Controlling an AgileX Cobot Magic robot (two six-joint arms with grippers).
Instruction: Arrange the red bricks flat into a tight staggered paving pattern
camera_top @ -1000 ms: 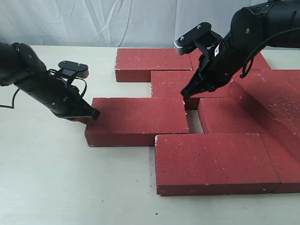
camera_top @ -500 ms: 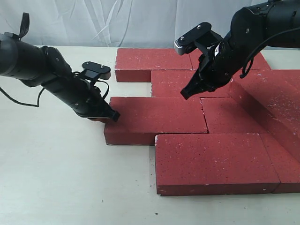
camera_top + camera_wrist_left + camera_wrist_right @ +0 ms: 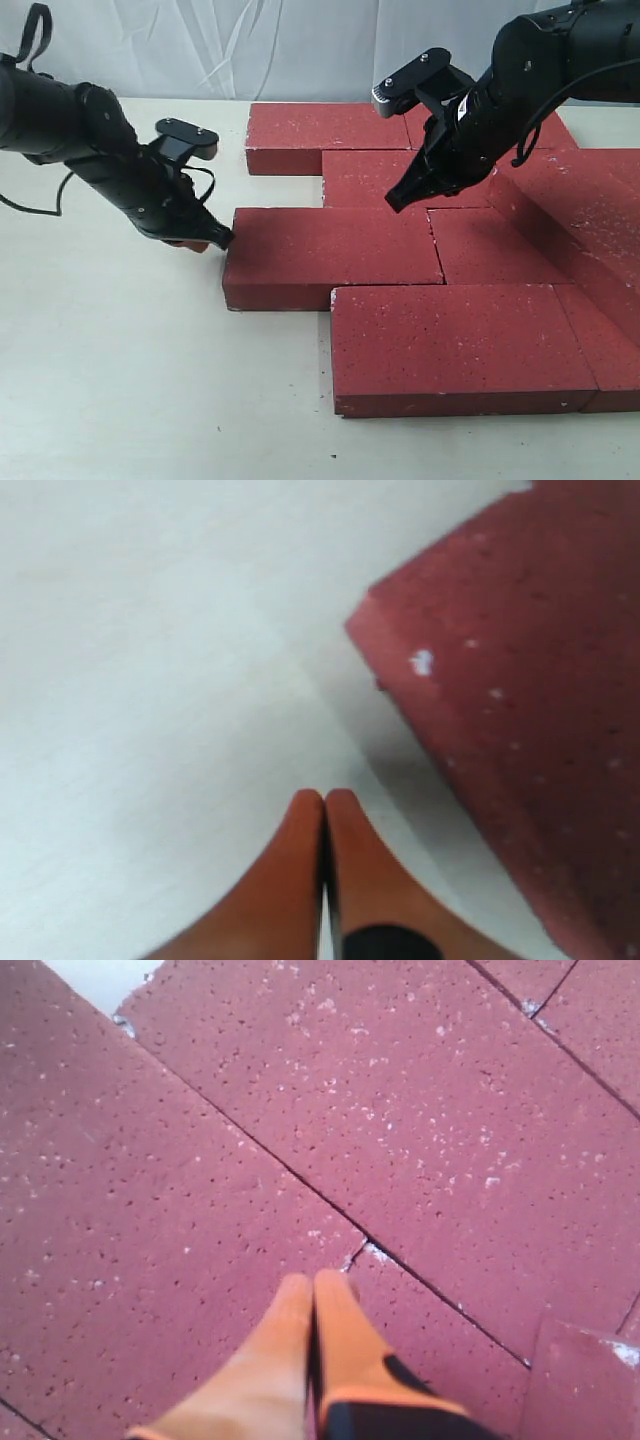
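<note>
**Several bricks lying flat in staggered rows, both pincers clenched empty**

Several red bricks (image 3: 400,175) are lying flat on the right half of the pale worktop (image 3: 120,380), set in rows that are stepping sideways from one another. The far brick (image 3: 325,135) is sitting at the back. The leftmost brick (image 3: 330,255) of the middle row is butting against its right-hand neighbour (image 3: 490,245) with only a thin seam showing. The near brick (image 3: 455,345) is lying tight along their near edges, offset to the right. Further bricks are filling the right edge of the scene, partly hidden behind the arm.

The left pincer (image 3: 222,240) is sitting low, just beside the far left corner of the leftmost brick. Its orange fingertips (image 3: 305,815) are pressing together with nothing between them, and the left wrist view is showing a strip of bare worktop between them and the brick.

The right pincer (image 3: 395,203) is pointing down at the spot where the seams of the middle rows are meeting. Its tips are likewise clenched on nothing. Whether they are touching the brick surface cannot be told.
</note>
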